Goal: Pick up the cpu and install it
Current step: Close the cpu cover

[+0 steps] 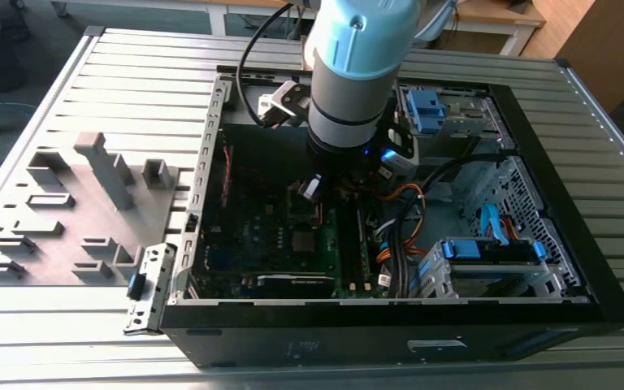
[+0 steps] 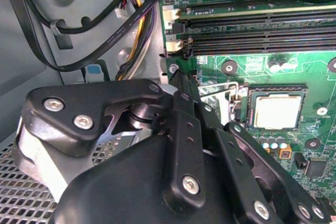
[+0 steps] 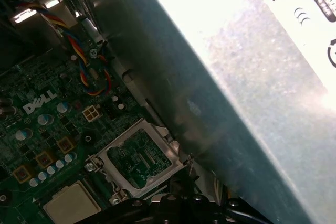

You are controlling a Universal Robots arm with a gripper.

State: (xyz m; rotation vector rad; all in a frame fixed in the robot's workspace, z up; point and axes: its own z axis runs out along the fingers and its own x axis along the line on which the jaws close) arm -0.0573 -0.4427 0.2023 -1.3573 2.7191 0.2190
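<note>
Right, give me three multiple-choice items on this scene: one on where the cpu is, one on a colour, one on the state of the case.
1. Where does the cpu lie?
A. on the grey block plate beside the case
B. in the socket on the motherboard
C. on the slatted table

2. What colour is the motherboard?
A. green
B. red
C. white

3. How is the computer case?
A. shut, with its side panel on
B. lying open, with the arm reaching inside
C. standing upright

Answers:
1 B: in the second wrist view the pale silvery square sits inside the dark socket frame on the board.
2 A: both wrist views show a green board.
3 B: the exterior view shows the case's insides bare and the arm coming down into them.
</note>
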